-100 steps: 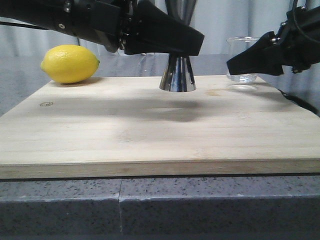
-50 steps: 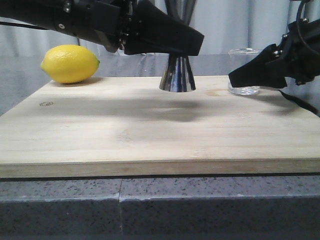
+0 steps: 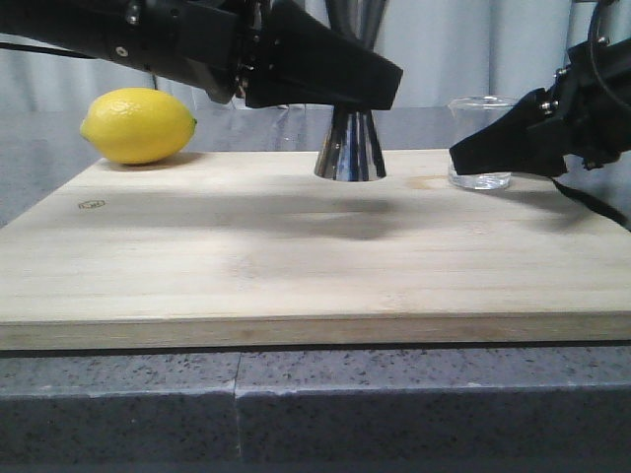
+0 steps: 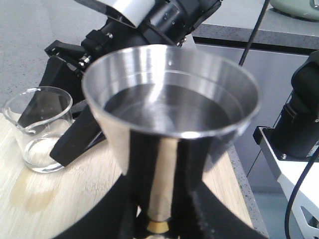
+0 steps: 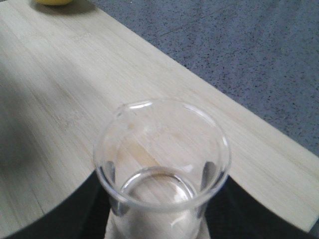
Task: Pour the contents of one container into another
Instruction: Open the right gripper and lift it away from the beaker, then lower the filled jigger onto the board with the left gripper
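At the far left of the board [image 3: 296,256] we see a lemon [image 3: 138,125] resting near the back edge. Next, our left gripper [image 3: 370,84] reaches in over the board and is clamped around the waist of the jigger [image 3: 350,148], which is held upright in the air above the board. In the left wrist view the jigger's [image 4: 169,109] upper cup holds liquid. Further right, the beaker [image 3: 480,138] stands on the board, well apart from the jigger. Our right gripper [image 3: 483,148] has a finger on each side of it, seen in the right wrist view around the beaker [image 5: 162,169]; we cannot tell whether they press it.
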{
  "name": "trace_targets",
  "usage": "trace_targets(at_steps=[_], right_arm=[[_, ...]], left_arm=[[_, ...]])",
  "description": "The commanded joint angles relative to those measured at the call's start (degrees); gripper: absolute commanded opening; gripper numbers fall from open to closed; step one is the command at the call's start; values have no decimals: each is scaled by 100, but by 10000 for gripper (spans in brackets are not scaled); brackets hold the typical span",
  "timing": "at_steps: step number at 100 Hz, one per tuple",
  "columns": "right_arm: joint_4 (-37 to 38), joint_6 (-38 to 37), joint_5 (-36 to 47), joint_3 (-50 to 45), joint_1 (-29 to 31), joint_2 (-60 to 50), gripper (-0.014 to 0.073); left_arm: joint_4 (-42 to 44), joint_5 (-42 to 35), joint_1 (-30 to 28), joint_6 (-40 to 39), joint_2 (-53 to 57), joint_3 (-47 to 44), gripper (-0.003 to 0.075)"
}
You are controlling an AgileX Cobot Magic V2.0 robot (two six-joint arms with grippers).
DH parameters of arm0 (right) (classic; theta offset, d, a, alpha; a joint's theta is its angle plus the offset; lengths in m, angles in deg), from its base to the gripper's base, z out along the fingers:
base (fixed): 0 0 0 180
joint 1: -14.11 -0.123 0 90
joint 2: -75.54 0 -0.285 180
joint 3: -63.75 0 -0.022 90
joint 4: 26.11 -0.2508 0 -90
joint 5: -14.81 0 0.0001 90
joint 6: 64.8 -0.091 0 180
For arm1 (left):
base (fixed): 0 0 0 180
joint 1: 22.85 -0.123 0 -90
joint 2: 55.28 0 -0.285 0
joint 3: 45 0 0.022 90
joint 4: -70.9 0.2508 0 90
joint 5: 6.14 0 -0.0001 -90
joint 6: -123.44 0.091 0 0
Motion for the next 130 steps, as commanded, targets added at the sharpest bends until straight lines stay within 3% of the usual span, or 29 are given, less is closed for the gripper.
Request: trace_targets(at_steps=[1, 27, 46, 112, 130], right_arm=[[-108, 61, -321, 81, 28, -201, 122], [-172, 61, -333, 81, 28, -201, 386], [-447, 61, -388, 121, 28, -201, 498], [-447, 38, -1008, 1184, 28, -250, 555], [-447, -589, -1518, 1692, 28, -474, 555]], left_arm=[[-428, 608, 47, -27, 210, 164, -13], [-428, 608, 47, -27, 210, 164, -13], [-428, 608, 47, -27, 210, 164, -13], [-442, 540, 22, -27, 210, 177, -13], [-563, 524, -159, 133, 210, 177, -13]])
